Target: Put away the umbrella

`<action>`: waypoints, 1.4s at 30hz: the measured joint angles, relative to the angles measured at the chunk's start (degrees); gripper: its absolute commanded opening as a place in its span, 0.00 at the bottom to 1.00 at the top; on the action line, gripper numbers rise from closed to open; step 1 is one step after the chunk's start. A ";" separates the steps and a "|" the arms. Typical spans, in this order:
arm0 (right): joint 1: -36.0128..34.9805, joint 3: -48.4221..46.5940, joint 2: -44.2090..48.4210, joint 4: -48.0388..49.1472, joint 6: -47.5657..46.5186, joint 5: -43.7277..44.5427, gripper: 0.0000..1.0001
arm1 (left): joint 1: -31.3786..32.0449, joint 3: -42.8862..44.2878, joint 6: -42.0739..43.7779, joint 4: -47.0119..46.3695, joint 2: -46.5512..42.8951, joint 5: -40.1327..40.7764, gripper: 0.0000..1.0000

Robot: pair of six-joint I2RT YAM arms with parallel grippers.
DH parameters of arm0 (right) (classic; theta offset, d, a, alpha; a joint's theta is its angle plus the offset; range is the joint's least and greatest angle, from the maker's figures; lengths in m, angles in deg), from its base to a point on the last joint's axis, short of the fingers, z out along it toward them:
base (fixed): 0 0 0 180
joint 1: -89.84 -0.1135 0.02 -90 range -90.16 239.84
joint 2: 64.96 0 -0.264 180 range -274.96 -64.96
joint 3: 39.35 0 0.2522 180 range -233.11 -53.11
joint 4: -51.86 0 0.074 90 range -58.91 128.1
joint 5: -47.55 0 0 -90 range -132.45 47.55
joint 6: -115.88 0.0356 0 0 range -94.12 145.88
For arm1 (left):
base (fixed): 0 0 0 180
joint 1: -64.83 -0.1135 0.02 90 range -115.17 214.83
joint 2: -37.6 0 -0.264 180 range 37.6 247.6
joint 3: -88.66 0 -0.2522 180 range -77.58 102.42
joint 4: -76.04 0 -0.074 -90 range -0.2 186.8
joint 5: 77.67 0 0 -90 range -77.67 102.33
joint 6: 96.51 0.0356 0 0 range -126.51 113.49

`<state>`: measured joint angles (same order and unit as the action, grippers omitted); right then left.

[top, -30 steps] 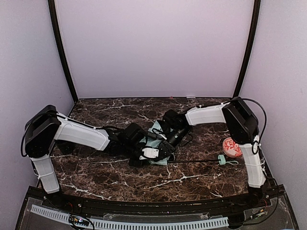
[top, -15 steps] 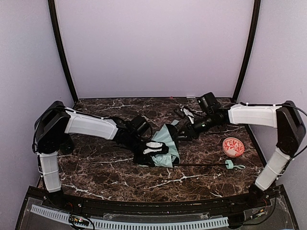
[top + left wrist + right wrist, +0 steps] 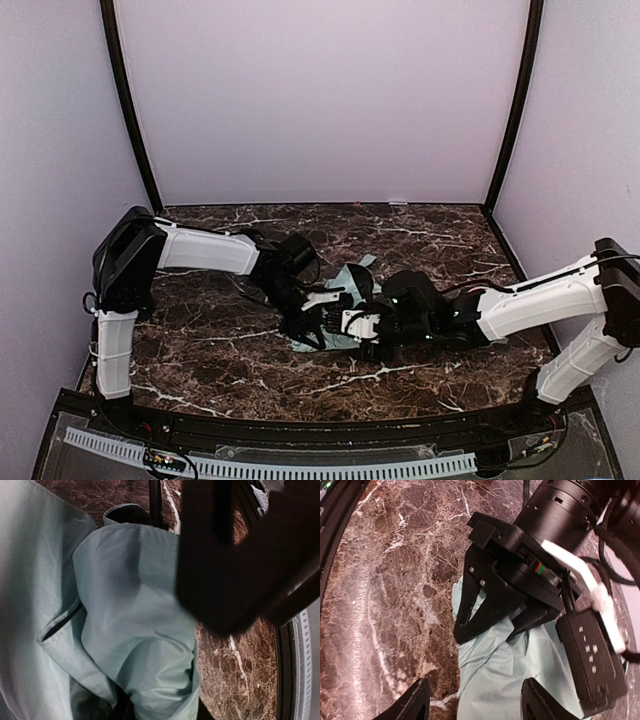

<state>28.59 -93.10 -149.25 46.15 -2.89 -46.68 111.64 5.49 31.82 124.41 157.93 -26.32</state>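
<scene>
- Swung round in the last half second, the right arm's white forearm [image 3: 530,300] now lies low across the near side of the dark brown, white-veined marble table [image 3: 200,350]. Before, it reached in from the far right. It now covers the stretch where the shaft and handle lay.
- The right gripper [image 3: 475,685] shows in its own camera as two black fingertips set wide apart, with only marble and an edge of cloth between them.
- Just beyond, the folding umbrella of pale mint-green fabric [image 3: 352,288] lies bunched at the table's middle, between the two grippers.
- The left gripper [image 3: 485,632] shows plainly only in the right wrist view. Its black fingers are parted, tips down on the mint cloth. From above it is a dark tangle.
- The left wrist view alone gives the folds close up, with a slit of black lining [image 3: 59,626] and a thin black rod [image 3: 155,502]. I cannot tell whether the rod is a rib or the shaft.
- Farthest, the left arm [image 3: 205,250] reaches in from the left.
- Count: two arms, two grippers, one umbrella.
</scene>
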 measured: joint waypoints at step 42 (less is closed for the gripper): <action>9.81 -21.24 -23.21 -15.39 6.38 -15.78 0.13 | -4.33 -41.94 -12.92 -42.84 -40.96 12.61 0.75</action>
<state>38.40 -114.34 -172.47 30.76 3.49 -62.46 107.31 -36.45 18.90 81.57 116.97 -13.71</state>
